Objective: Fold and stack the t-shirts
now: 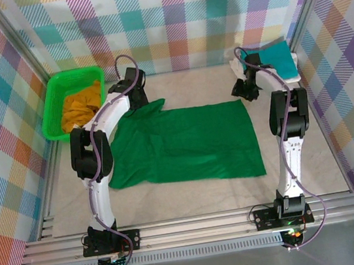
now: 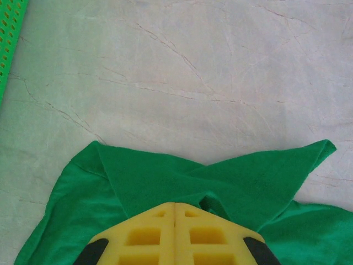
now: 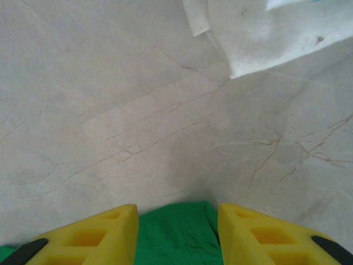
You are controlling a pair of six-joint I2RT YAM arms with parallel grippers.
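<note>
My left end effector [image 2: 175, 205]: shut on dark green t-shirt [image 1: 185, 144], far-left corner | my right end effector [image 3: 177, 210]: half-open astride far-right corner | shirt spread mid desk [image 1: 177, 87]; limp, light; I'd grip corners.

We see left arm [image 1: 105, 116] and right arm [image 1: 292, 146]: white links, black joints, grey-purple cables looped alongside. Fingers [image 2: 144, 237] yellow, with rectangular pockets, black strips at outer edges.

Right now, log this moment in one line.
left gripper: shut on dark green cloth t-shirt | right gripper: open over its far-right corner | shirt: spread, unfolded
</note>
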